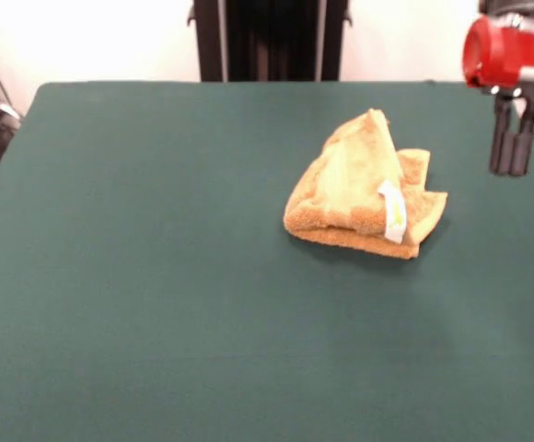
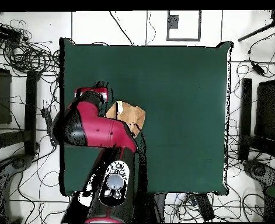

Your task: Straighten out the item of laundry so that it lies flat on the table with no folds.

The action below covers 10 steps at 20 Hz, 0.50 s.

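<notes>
Bench (image 1: 156,304) covered in dark green cloth filled nearly the whole front view and carried a single item. Arm (image 2: 98,131), red and black, reached in the overhead view from the base at the bottom edge up over the bench's left part, hiding one side of the laundry beneath it. Towel (image 1: 364,189), orange-tan terry with a paler band across its upper face, lay in the front view right of the bench's centre, bunched into a peaked heap: several layers were stacked at its lower edge, one corner rose to a point, and a second flap stuck out to the right. Gripper (image 1: 511,138) hung above the bench to the right of the towel, clear of it and holding nothing; its dark fingers were closed. Care tag (image 1: 393,212), white and yellow, lay exposed on the heap's front face. Judged from this state, no flattening had been achieved: every fold remained to be opened and the cloth spread out.
</notes>
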Motion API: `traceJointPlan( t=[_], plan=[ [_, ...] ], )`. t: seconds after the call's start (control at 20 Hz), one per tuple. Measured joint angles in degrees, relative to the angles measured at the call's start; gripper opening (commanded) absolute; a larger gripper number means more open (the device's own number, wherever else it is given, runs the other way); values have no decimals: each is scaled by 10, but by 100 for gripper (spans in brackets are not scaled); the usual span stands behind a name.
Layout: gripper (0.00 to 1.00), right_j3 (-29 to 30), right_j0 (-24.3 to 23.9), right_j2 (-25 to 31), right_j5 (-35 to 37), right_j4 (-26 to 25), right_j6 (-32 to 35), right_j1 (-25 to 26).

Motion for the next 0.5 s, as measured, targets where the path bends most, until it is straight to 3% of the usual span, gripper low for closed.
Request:
traceJointPlan(
  t=[0.5],
  plan=[
    [0, -18, -115, 19, 0, -118, 0, -15]
  ],
)
